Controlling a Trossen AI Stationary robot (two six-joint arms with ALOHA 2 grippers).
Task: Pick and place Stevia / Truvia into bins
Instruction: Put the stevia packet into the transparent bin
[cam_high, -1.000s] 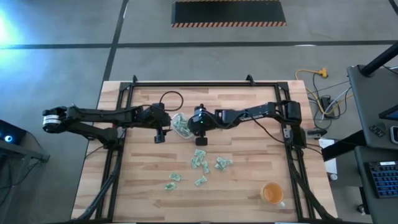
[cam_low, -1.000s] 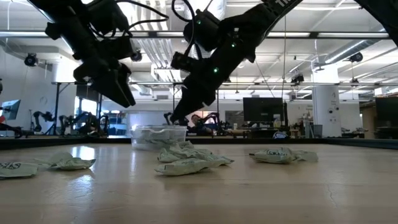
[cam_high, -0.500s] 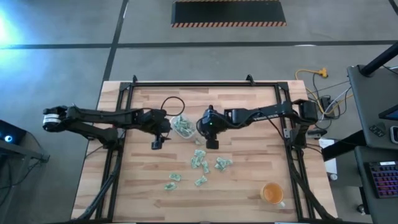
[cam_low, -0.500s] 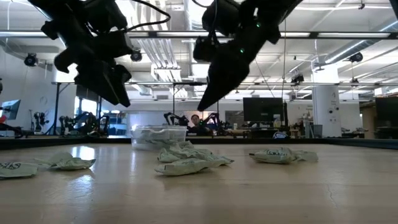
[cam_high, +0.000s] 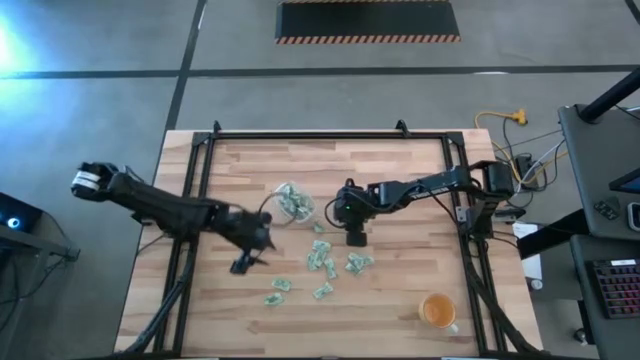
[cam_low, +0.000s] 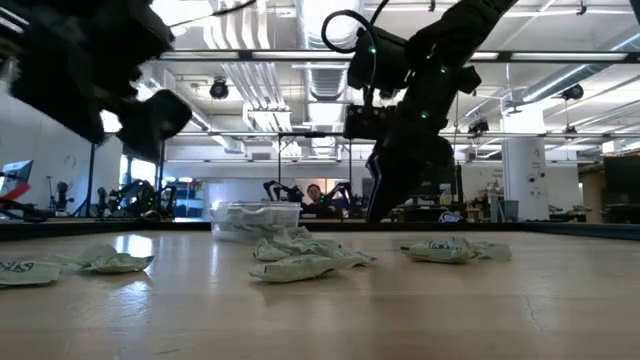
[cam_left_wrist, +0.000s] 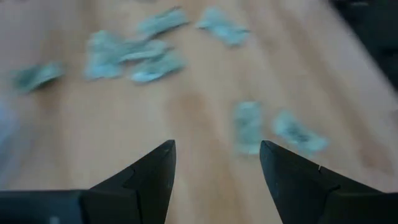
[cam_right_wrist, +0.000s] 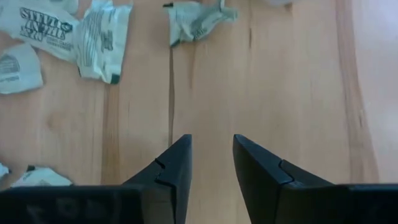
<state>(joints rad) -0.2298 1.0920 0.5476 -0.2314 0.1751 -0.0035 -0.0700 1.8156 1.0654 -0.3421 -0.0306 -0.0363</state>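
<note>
Several pale green and white Stevia packets (cam_high: 322, 257) lie flat on the wooden table between the arms, and they also show in the low view (cam_low: 300, 262). More packets sit inside the clear tub (cam_high: 291, 203), which stands on the table beyond them (cam_low: 255, 216). My left gripper (cam_high: 244, 263) hangs open above bare wood, near-left of the tub, with packets ahead of it (cam_left_wrist: 249, 124). My right gripper (cam_high: 355, 236) is open with a narrow gap. It hovers just right of the packet cluster, pointing down (cam_right_wrist: 211, 149), and holds nothing.
An orange cup (cam_high: 437, 310) stands near the table's near right corner. A dark metal frame (cam_high: 300, 134) borders the far edge and both sides. Bare wood (cam_high: 400, 280) lies right of the packets.
My right gripper has drawn back from over the tub, toward the right and the near edge, and come lower beside the packet cluster. My left gripper has swung away from the tub's left side toward the near edge, fast enough to blur. The packets and tub have not moved.
</note>
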